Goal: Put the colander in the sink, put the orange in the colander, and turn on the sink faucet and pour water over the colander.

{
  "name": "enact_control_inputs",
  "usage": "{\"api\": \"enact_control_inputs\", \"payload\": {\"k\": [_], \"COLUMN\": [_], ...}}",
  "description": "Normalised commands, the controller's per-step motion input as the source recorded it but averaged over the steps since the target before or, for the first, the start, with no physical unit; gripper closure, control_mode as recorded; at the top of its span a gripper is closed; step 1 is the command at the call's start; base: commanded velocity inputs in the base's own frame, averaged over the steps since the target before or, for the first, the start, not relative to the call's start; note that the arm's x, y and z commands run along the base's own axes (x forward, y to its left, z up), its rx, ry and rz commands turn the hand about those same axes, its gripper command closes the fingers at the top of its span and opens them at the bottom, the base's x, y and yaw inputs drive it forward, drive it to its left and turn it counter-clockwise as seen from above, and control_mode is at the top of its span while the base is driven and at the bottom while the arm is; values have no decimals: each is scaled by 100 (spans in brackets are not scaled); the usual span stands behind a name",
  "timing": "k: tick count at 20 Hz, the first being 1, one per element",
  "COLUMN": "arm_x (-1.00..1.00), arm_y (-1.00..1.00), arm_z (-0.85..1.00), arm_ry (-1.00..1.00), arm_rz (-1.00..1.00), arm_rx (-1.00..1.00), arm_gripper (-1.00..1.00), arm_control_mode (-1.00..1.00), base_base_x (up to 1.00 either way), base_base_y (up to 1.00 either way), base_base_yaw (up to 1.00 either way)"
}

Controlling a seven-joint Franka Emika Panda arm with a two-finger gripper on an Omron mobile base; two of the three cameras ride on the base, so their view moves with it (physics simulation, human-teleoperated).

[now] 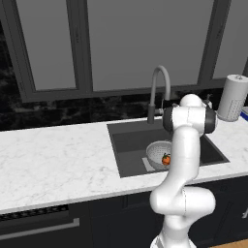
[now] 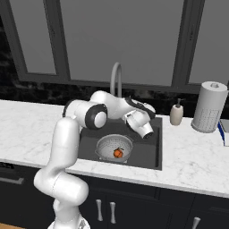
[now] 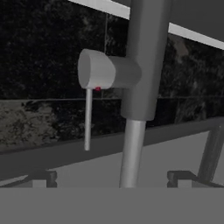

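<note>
Faucet lever close before hand.

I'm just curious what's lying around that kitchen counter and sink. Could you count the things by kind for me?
Colander: 1
Orange: 1
Sink faucet: 1
Soap bottle: 1
Paper towel roll: 1
Total: 5

A white marble counter holds a soap bottle and paper-towel roll, beside its sink.
</note>
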Motion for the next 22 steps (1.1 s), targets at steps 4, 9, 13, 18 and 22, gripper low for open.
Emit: {"api": "enact_control_inputs", "payload": {"k": [4, 9, 13, 18, 22], "arm_x": [44, 27, 23, 23, 24], "arm_y": [-6, 0, 0, 0, 0], "arm_z": [-13, -22, -17, 0, 3], "arm_ry": [0, 0, 0, 0, 0], "arm_rz": [-2, -4, -7, -6, -5], "arm_rx": [0, 0, 0, 0, 0], "arm_gripper": [-100, -100, -100, -100, -100], "arm_control_mode": [-100, -100, -100, -100, -100], "base_base_x": [0, 0, 0, 0, 0], "base_base_y": [0, 0, 0, 0, 0], "base_base_yaw": [0, 0, 0, 0, 0]}}
